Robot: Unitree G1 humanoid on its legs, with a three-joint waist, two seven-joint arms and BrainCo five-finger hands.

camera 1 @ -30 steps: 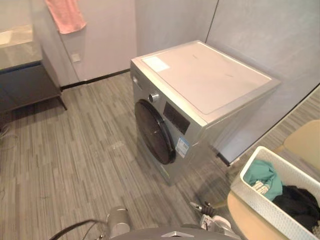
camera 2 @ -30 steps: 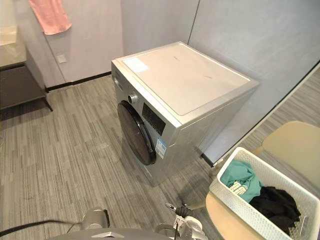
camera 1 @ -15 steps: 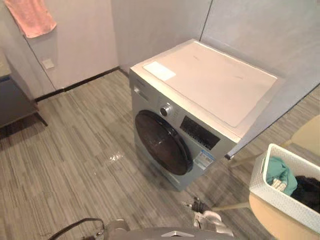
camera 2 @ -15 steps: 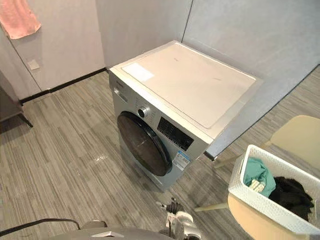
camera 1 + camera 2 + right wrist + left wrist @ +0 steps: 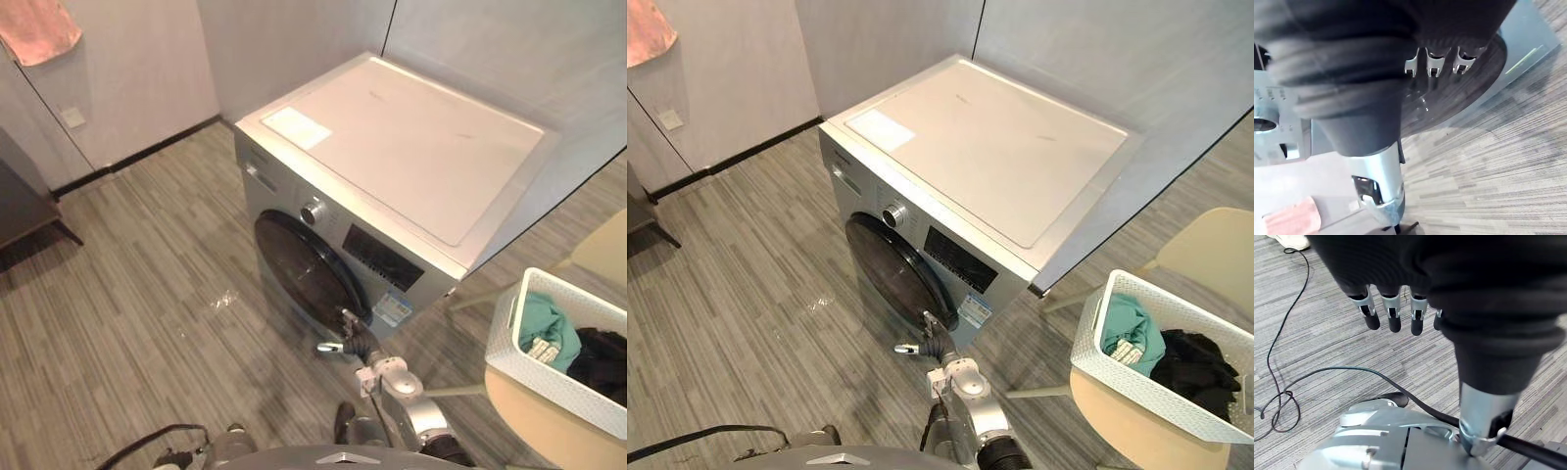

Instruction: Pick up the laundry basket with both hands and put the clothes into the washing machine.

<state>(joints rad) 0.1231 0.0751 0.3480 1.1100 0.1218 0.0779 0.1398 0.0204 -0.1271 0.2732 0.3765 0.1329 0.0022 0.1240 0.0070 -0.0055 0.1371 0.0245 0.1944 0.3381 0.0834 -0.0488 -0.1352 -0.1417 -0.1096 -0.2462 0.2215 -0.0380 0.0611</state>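
Grey plank floor (image 5: 147,323); silver washing machine (image 5: 411,166), door (image 5: 299,274) closed; white laundry basket (image 5: 1136,387) on chair (image 5: 1205,245); right hand (image 5: 351,333), fingers straight, by door; left hand (image 5: 1393,316), fingers slack.

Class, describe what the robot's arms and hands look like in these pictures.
The left hand and the right hand each have silver fingers reaching out from a dark ribbed cover; the left's tips are dark. The right arm is a silver-grey tube with rounded joints.
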